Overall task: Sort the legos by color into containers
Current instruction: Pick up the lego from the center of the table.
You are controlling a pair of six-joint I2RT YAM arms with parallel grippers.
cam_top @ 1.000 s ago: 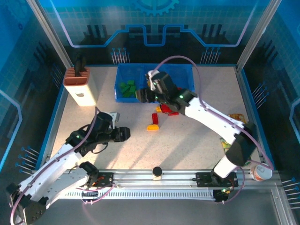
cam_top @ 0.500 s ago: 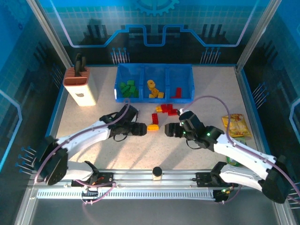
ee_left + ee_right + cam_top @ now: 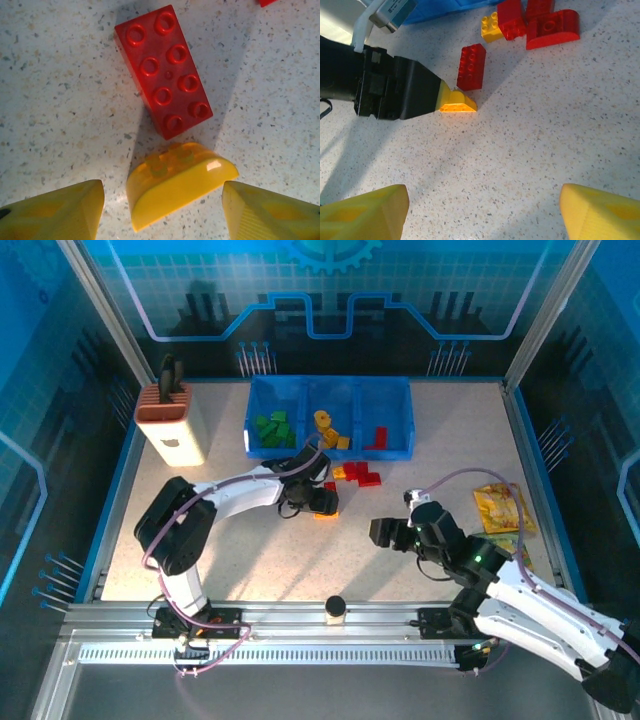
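Note:
A yellow curved lego [image 3: 175,182] lies on the table between the fingers of my left gripper [image 3: 162,215], which is open and not touching it. A red eight-stud lego [image 3: 162,70] lies just beyond. From above, the left gripper [image 3: 320,502] hovers over that yellow lego [image 3: 326,512]. More red legos [image 3: 356,473] sit in front of the blue containers [image 3: 408,420], whose bins hold green legos [image 3: 272,430], yellow-orange legos [image 3: 328,430] and red legos [image 3: 378,437]. My right gripper [image 3: 385,532] is open over bare table [image 3: 482,215], facing the left gripper [image 3: 395,92].
A brown-and-white block with black handles [image 3: 170,425] stands at the back left. Snack packets [image 3: 503,508] lie at the right edge. A black knob [image 3: 335,605] sits on the front rail. In the right wrist view a small yellow lego [image 3: 491,27] touches the red legos [image 3: 552,30].
My left gripper has swung right and come down around the yellow curved lego. My right gripper has drawn back from the pile toward the near right.

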